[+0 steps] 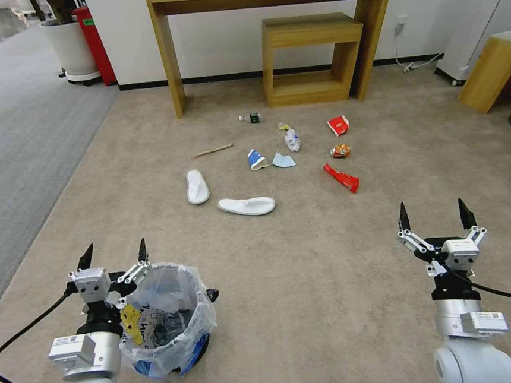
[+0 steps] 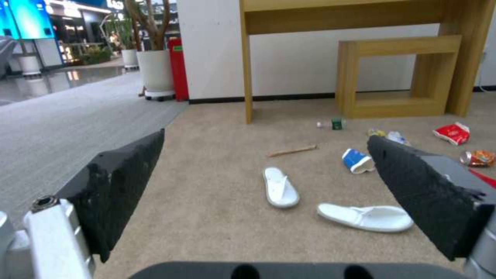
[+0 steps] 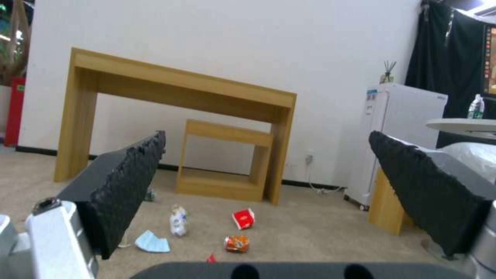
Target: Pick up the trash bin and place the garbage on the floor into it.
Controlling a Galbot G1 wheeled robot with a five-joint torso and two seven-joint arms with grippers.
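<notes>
The left tool (image 1: 114, 254) hangs wide open with nothing in it, right beside the blue trash bin (image 1: 165, 318), whose loose plastic liner (image 1: 193, 292) puffs out over the rim, so a pinch there could easily catch only bag and let the bin tip or slip. The right tool (image 1: 434, 213) is spread wide and empty too. The garbage lies well ahead of both tools on the beige carpet (image 1: 311, 282), with the two white slippers (image 1: 197, 186) nearest.
</notes>
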